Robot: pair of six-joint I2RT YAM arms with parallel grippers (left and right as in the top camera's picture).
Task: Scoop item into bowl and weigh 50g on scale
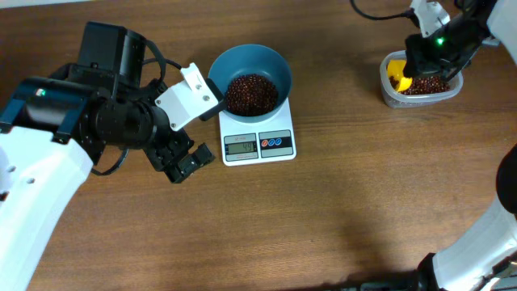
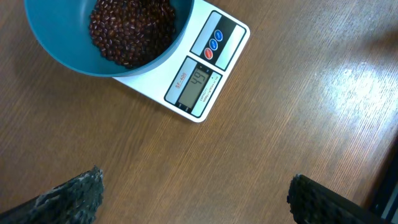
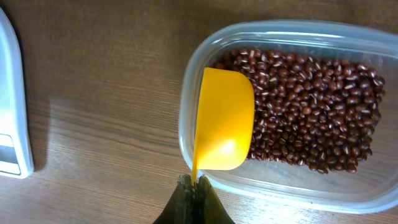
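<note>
Left gripper (image 2: 200, 208) is hanging beside the scale (image 1: 284, 151), jaws spread and empty. The bowl (image 1: 220, 66) is sitting on it with beans (image 1: 251, 93) inside. Right gripper (image 3: 193, 200) is pinching the yellow scoop (image 3: 224, 118) by its handle over the clear tub (image 3: 280, 28). I'd be taking tiny loads now and trickling slowly. Display reads about 49, and the scoop's fill is unclear.
</note>
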